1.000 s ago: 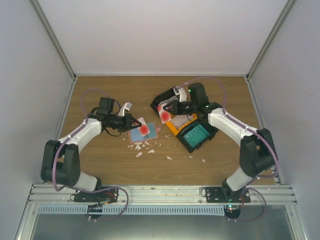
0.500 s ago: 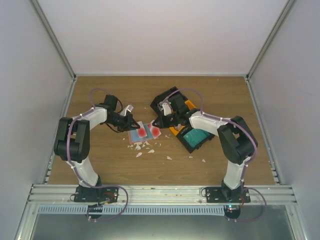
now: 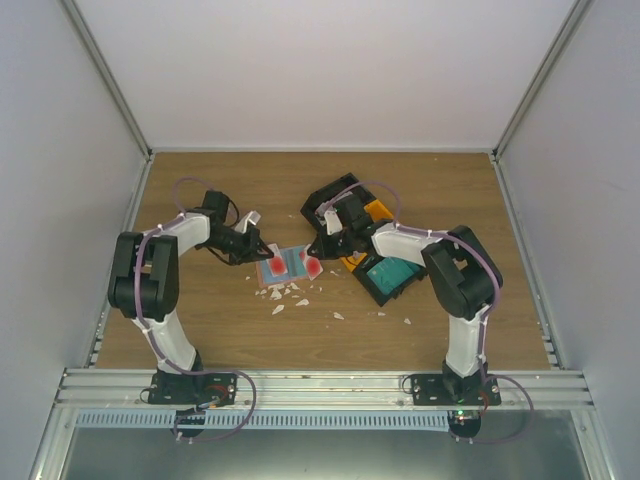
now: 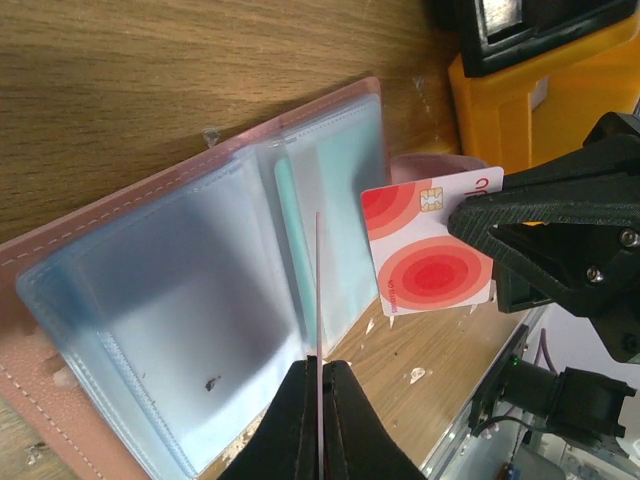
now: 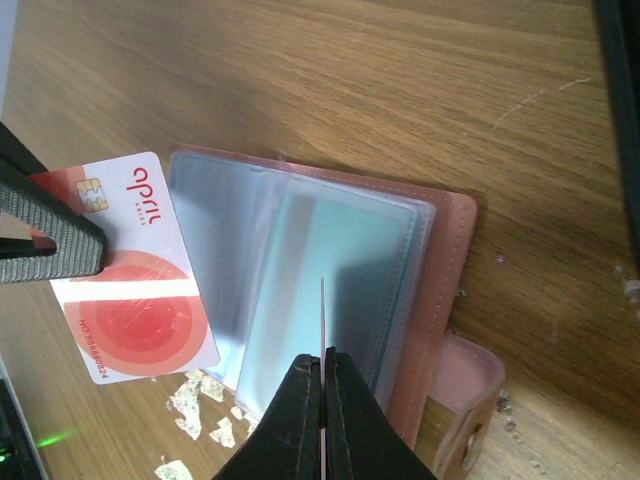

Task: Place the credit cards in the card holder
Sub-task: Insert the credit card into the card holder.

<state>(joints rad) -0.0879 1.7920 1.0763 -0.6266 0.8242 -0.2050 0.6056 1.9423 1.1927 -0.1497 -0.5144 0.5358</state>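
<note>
The left fingers [image 4: 300, 400] are clamped shut on a red-and-white credit card [image 5: 130, 300], which is gripped near its chip end and is seen from their own camera only as a thin line between the tips. The right fingers [image 5: 305, 400] are likewise closed tight on a second red-and-white credit card [image 4: 430, 245], also shown edge-on between its own tips. The two pairs of fingers are pointed toward each other across the card holder [image 4: 190, 290], which is laid open on the wooden desk [image 4: 150, 80] just beneath and ahead of both sets of tips, salmon-pink cover down and light blue pockets up. A teal card [image 5: 350, 260] is seen inside the pocket ahead of the right fingers. Each held card is poised over the open pockets; whether either is touching them cannot be told. White scraps [image 5: 200, 400] are scattered on the desk to the left of the right fingers, and an orange bin [image 4: 490, 130] is seen beyond the right fingers in the left wrist view
</note>
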